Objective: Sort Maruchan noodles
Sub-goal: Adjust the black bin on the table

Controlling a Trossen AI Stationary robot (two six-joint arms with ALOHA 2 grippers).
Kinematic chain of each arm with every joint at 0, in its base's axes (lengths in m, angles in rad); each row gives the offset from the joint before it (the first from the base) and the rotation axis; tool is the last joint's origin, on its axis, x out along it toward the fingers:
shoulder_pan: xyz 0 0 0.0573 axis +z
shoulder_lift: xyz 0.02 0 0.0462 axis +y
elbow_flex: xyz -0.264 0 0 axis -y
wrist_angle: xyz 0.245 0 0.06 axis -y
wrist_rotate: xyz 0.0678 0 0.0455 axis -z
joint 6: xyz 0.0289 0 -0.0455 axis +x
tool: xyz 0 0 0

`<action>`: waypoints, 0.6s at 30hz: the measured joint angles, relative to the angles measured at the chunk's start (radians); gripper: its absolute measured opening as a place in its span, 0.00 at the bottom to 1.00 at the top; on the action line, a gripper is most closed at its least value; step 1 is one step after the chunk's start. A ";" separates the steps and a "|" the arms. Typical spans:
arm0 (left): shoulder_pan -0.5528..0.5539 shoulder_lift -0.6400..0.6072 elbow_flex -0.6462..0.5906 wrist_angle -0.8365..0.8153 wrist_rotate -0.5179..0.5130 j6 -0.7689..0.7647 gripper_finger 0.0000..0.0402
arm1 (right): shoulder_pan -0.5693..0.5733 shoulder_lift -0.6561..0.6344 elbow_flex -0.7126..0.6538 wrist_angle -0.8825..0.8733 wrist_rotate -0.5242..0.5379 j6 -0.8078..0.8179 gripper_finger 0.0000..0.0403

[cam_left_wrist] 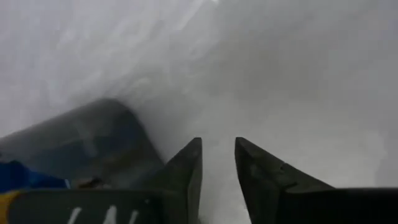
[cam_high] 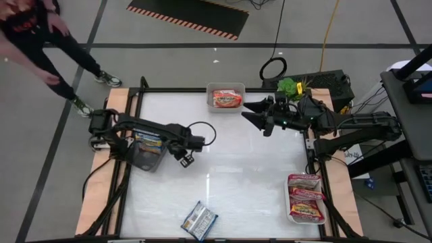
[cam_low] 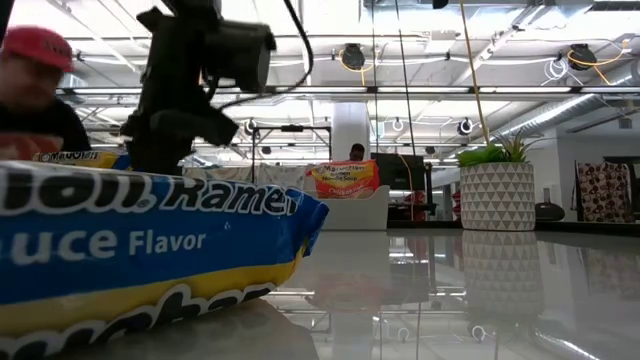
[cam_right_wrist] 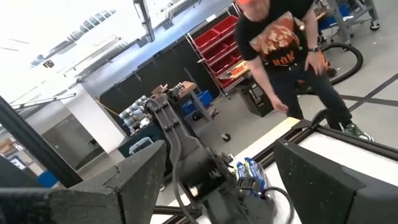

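Observation:
Maruchan noodles lie in several places. One orange-red packet (cam_high: 227, 99) sits in a white tray (cam_high: 225, 88) at the far edge. Maroon packets (cam_high: 305, 196) fill a white tray (cam_high: 325, 214) at the near right. Blue packets (cam_high: 148, 140) rest in a dark grey tray (cam_high: 150, 160) on the left, and a blue-silver packet (cam_high: 199, 221) lies flat at the near edge (cam_low: 150, 250). My left gripper (cam_high: 183, 159) points down beside the grey tray's right side (cam_left_wrist: 93, 137), its fingers (cam_left_wrist: 189, 168) narrowly apart over bare table. My right gripper (cam_high: 251, 115) hangs high at the far right, open wide (cam_right_wrist: 227, 180).
A green plant in a white pot (cam_low: 497, 195) stands at the far right corner (cam_high: 290, 86). A person (cam_high: 40, 40) bends beyond the table's far left corner. The white tabletop (cam_high: 243, 169) stretches between the trays.

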 joint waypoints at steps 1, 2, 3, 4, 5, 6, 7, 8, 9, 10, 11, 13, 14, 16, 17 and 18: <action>0.006 0.013 -0.008 0.003 -0.001 0.000 0.23 | 0.003 0.000 0.000 0.000 -0.001 0.001 0.72; 0.011 0.024 -0.019 0.007 -0.001 0.000 0.22 | 0.006 0.000 0.000 0.000 -0.001 0.002 0.72; 0.017 0.035 -0.028 0.005 -0.002 0.000 0.21 | 0.011 0.000 0.000 0.000 -0.001 0.007 0.72; 0.025 0.044 -0.035 0.000 -0.004 0.000 0.21 | 0.016 0.000 0.000 0.000 -0.001 0.017 0.72; 0.033 0.049 -0.042 0.002 -0.008 0.000 0.20 | 0.019 0.000 0.000 0.000 -0.003 0.026 0.72; 0.040 0.051 -0.052 0.005 -0.009 0.002 0.19 | 0.023 0.000 0.000 0.000 -0.003 0.031 0.72; 0.045 0.051 -0.060 0.005 -0.012 0.005 0.19 | 0.030 0.000 0.000 -0.001 -0.003 0.036 0.72; 0.051 0.051 -0.065 0.004 -0.020 0.006 0.19 | 0.036 0.000 0.000 -0.001 -0.003 0.039 0.72; 0.057 0.050 -0.068 0.005 -0.033 0.006 0.19 | 0.041 0.000 0.000 0.000 -0.003 0.039 0.72; 0.064 0.050 -0.072 0.006 -0.052 0.006 0.19 | 0.048 0.000 0.000 0.000 -0.003 0.039 0.72; 0.071 0.050 -0.074 0.002 -0.072 0.006 0.19 | 0.054 0.000 0.000 -0.001 -0.003 0.039 0.72; 0.088 0.050 -0.074 -0.002 -0.112 0.012 0.19 | 0.065 0.000 0.000 -0.009 -0.003 0.038 0.72; 0.098 0.049 -0.074 0.001 -0.128 0.018 0.19 | 0.070 0.000 0.000 -0.014 -0.003 0.038 0.72; 0.121 0.050 -0.074 0.003 -0.151 0.030 0.19 | 0.080 0.000 0.000 -0.024 -0.003 0.038 0.72; 0.134 0.050 -0.074 0.004 -0.162 0.033 0.19 | 0.084 0.000 0.000 -0.029 -0.003 0.038 0.72; 0.148 0.049 -0.074 0.004 -0.175 0.038 0.19 | 0.088 0.000 0.000 -0.033 -0.003 0.038 0.72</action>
